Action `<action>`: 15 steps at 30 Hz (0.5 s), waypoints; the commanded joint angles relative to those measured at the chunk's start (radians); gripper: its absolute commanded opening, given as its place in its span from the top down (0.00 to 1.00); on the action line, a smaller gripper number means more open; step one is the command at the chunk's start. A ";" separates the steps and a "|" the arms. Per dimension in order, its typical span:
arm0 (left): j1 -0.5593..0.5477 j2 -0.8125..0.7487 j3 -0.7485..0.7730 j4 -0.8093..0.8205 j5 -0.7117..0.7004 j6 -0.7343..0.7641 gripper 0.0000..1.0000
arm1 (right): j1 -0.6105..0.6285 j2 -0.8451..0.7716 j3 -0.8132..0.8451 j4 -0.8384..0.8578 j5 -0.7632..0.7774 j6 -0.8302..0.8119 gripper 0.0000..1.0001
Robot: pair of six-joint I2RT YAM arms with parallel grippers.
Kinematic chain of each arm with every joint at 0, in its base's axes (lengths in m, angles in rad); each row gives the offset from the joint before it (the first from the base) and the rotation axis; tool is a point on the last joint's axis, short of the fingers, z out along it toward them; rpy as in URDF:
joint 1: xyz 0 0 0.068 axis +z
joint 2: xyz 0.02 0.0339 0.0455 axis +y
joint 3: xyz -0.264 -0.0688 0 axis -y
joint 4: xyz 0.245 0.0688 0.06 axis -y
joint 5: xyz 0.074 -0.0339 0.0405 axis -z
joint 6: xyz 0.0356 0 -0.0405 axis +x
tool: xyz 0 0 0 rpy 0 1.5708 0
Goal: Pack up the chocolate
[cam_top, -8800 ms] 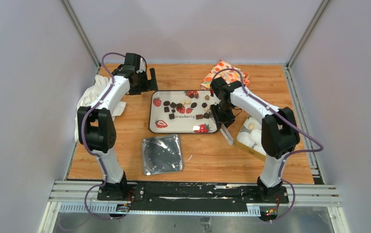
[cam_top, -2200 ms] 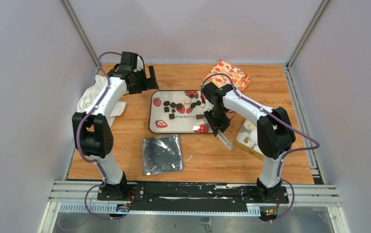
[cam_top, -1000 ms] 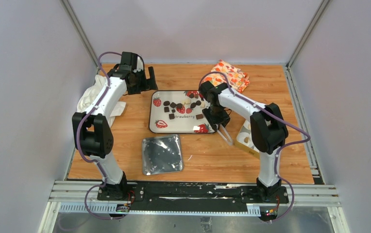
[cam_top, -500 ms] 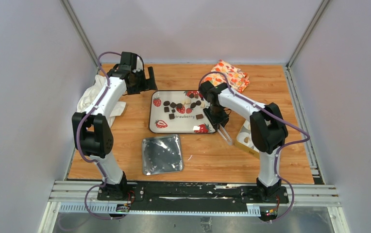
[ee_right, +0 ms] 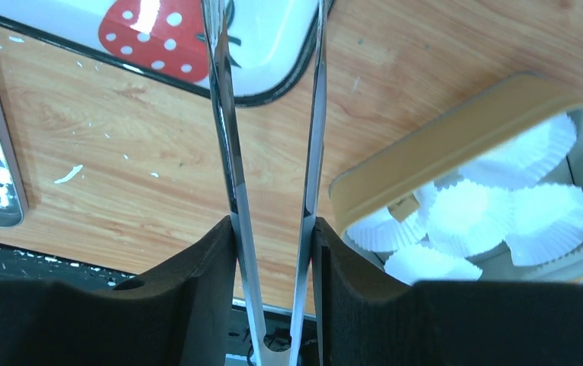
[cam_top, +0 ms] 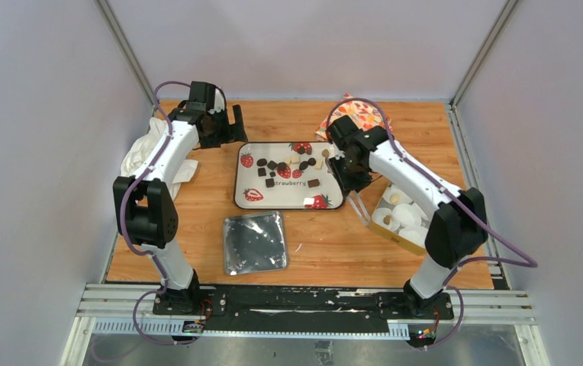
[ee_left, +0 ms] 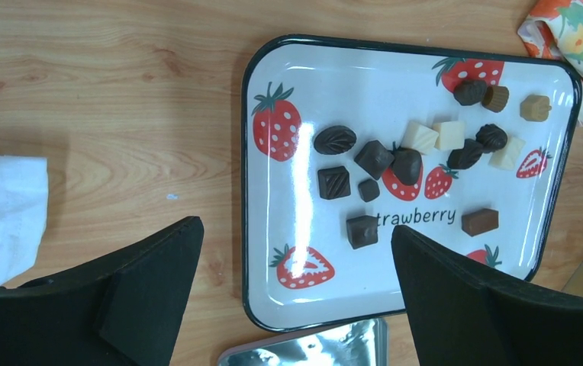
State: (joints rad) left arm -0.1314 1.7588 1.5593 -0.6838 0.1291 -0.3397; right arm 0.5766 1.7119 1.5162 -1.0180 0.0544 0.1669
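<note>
The chocolate (cam_top: 285, 166) lies as several small dark and a few cream pieces on the white strawberry-print tray (cam_top: 239, 192), also in the left wrist view (ee_left: 372, 160). My right gripper (cam_top: 347, 177) is shut on metal tongs (cam_top: 359, 207) beside the tray's right edge. The tongs' two arms (ee_right: 227, 137) stand apart, and their tips run out of the wrist frame. The gold tin (cam_top: 418, 242) holds white paper cups (ee_right: 533, 206) and a tan piece (cam_top: 395, 198). My left gripper (cam_top: 227, 126) is open and empty, high behind the tray's left corner (ee_left: 294, 232).
A silver tin lid (cam_top: 254, 242) lies in front of the tray. A white cloth (cam_top: 140, 156) sits at the far left. An orange patterned cloth (cam_top: 361, 113) lies behind the tray's right corner. Grey walls close in the left, back and right sides.
My right arm has risen a little at the tray's right edge, lifting the tongs. The left arm has not moved.
</note>
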 commanded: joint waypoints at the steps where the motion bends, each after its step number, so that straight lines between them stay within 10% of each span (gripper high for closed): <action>1: 0.007 0.015 0.036 -0.007 0.017 0.018 0.00 | -0.033 -0.107 -0.081 -0.051 0.024 0.062 1.00; 15: 0.007 0.053 0.072 -0.011 0.048 0.006 0.00 | -0.254 -0.502 -0.401 -0.168 0.048 0.251 1.00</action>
State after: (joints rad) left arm -0.1314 1.7947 1.6009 -0.6876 0.1555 -0.3340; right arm 0.4046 1.3140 1.1946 -1.1015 0.0818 0.3267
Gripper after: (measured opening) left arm 0.997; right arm 0.408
